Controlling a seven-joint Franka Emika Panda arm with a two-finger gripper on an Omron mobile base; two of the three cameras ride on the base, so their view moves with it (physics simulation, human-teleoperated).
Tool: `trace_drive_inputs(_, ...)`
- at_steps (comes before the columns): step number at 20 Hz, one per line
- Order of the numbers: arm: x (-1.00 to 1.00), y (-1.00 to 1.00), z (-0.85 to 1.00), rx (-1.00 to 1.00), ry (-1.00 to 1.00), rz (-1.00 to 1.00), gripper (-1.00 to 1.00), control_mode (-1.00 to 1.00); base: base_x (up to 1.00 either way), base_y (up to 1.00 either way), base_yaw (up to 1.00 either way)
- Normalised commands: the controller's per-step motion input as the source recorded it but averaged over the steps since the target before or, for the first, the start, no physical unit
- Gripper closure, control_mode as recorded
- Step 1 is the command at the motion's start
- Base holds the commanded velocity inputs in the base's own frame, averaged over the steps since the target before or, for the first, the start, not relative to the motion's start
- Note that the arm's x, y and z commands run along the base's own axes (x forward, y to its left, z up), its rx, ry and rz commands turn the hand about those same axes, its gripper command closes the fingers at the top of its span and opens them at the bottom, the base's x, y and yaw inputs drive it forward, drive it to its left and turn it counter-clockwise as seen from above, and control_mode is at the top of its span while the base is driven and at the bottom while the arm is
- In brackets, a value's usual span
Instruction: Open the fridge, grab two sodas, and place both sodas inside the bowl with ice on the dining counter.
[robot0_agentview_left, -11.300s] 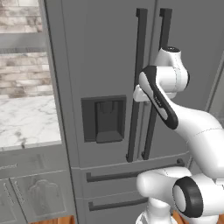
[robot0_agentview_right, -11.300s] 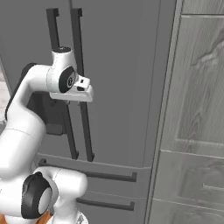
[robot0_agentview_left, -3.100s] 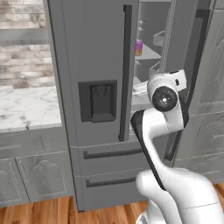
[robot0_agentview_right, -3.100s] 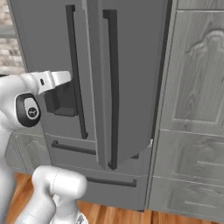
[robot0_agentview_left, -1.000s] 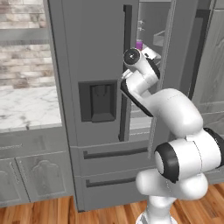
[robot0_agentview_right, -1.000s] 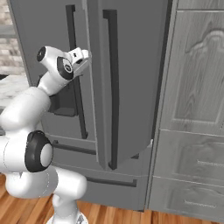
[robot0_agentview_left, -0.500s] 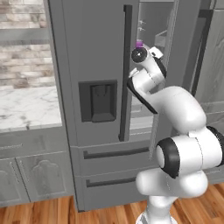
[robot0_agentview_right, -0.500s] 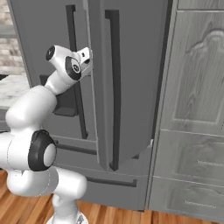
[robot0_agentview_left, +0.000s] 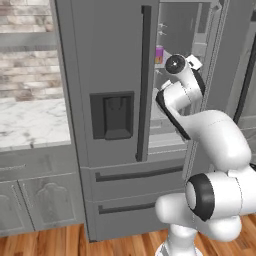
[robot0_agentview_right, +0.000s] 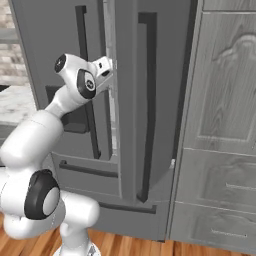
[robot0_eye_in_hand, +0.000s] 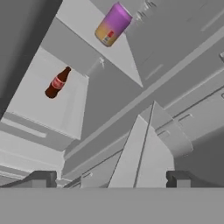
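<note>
Left base view: the fridge (robot0_agentview_left: 110, 75) has its right door ajar; a purple soda (robot0_agentview_left: 159, 54) stands on an inner shelf by the opening's left edge.
Right base view: the arm reaches into the gap.
Hand view: the gripper (robot0_eye_in_hand: 110, 178) gapes wide, empty; a dark bottle (robot0_eye_in_hand: 57, 82) lies on a shelf.

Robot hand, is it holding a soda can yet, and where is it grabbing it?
Nothing is held. The gripper is open and empty inside the fridge, and the purple soda can sits apart on its shelf.

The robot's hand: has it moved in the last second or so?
Yes. In the left base view the gripper has shifted right, away from the closed door's handle and the purple can.
</note>
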Motion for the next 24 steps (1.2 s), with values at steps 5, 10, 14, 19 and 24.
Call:
trace_drive_inputs(5,-0.24,-0.75,0.18,0.04,0.00,-0.01,-1.00,-1.00,0.00,0.00,0.00)
trace_drive_inputs(10,-0.12,-0.88,0.17,0.07,0.00,0.00,-1.00,-1.00,0.00,0.00,0.00)
trace_drive_inputs(14,-0.04,-0.96,0.21,0.09,0.00,0.00,-1.00,-1.00,0.00,0.00,0.00)
trace_drive_inputs(19,-0.05,-1.00,0.24,0.10,0.01,0.00,-1.00,-1.00,0.00,0.00,0.00)
trace_drive_inputs(24,-0.10,-1.00,0.24,0.13,0.02,0.00,-1.00,-1.00,0.00,0.00,0.00)
